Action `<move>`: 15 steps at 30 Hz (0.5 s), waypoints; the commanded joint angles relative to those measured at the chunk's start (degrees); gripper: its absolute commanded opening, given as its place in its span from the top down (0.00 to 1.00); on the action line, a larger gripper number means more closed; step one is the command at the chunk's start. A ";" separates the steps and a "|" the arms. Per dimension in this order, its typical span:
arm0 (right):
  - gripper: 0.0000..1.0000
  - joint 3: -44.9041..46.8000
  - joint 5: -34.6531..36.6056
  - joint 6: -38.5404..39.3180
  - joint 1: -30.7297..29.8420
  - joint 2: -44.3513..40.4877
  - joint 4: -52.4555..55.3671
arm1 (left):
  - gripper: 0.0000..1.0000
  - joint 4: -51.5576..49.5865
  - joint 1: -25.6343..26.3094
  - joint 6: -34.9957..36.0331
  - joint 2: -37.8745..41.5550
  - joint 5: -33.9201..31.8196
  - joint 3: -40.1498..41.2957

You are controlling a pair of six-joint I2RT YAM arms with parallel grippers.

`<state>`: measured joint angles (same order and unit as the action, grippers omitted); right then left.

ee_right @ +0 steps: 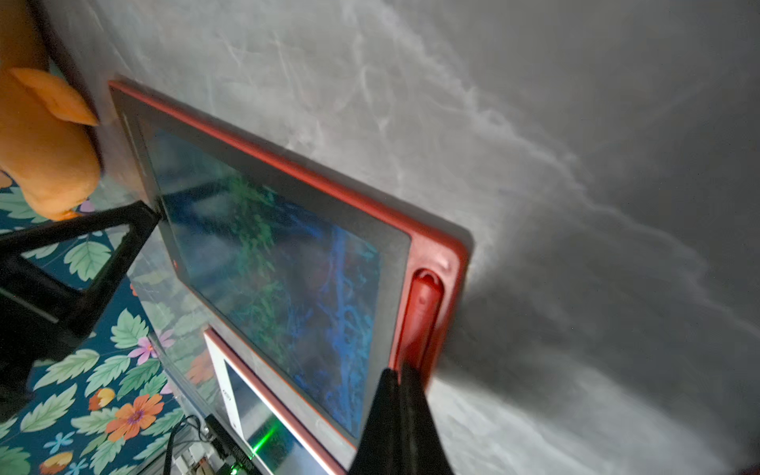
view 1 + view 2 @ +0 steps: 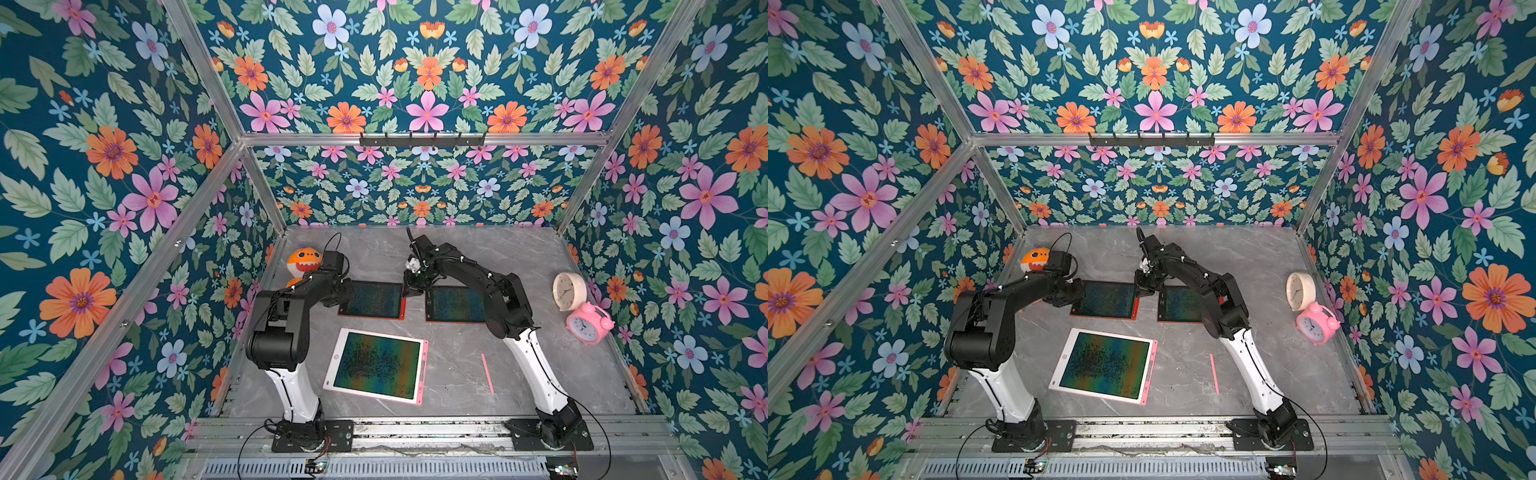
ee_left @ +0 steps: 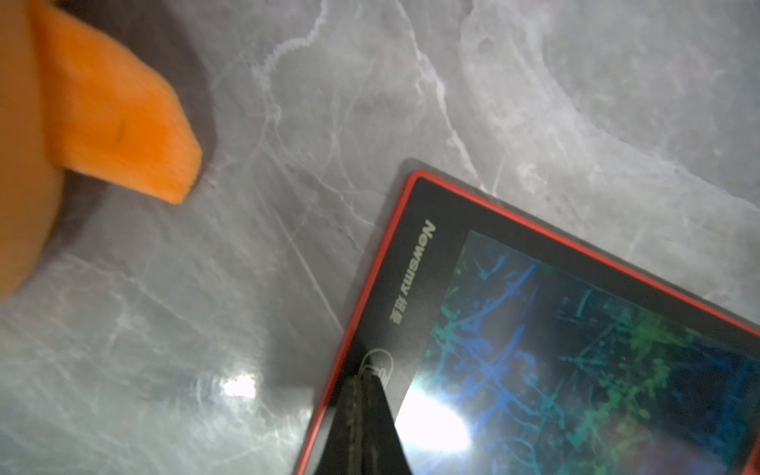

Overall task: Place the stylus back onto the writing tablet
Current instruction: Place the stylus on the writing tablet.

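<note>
Passage between the left red tablet point(image 2: 374, 300) and right red tablet point(image 2: 455, 304) is being blocked by the right tool point(image 2: 409, 293); free room is being offered by the bare worktop point(image 2: 478, 253) behind them.

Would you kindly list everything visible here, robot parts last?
left red tablet: 1, red frame, far middle
right red tablet: 1, red frame, beside it
white tablet: 1, white and pink, near middle
pink stylus: 1, pink, loose on table
red stylus: 1, red, in left red tablet's edge slot
plush toy: 1, orange, far left
round clock: 1, cream, right side
alarm clock: 1, pink, beside round clock
table: 1, grey marble
left pincer: 1, black, shut, on left red tablet's bezel
right pincer: 1, black, shut, at red stylus
</note>
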<state>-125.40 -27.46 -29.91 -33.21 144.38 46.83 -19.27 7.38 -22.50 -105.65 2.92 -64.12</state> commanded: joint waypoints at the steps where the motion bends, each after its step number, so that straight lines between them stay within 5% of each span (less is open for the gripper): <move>1: 1.00 0.98 3.52 1.01 -0.26 0.84 1.46 | 1.00 -3.90 -0.13 -0.35 -1.10 -1.71 0.40; 8: 1.00 -3.91 20.73 4.70 -2.88 5.33 12.80 | 1.00 -3.41 -0.08 -1.14 -1.41 -1.20 0.76; 15: 1.00 -8.85 29.22 5.55 -4.66 7.66 19.43 | 1.00 -2.53 -0.08 -1.58 -0.67 -0.20 1.28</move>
<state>-134.41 -11.64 -26.13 -37.67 148.97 54.85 -17.72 7.33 -23.68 -105.80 2.44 -63.72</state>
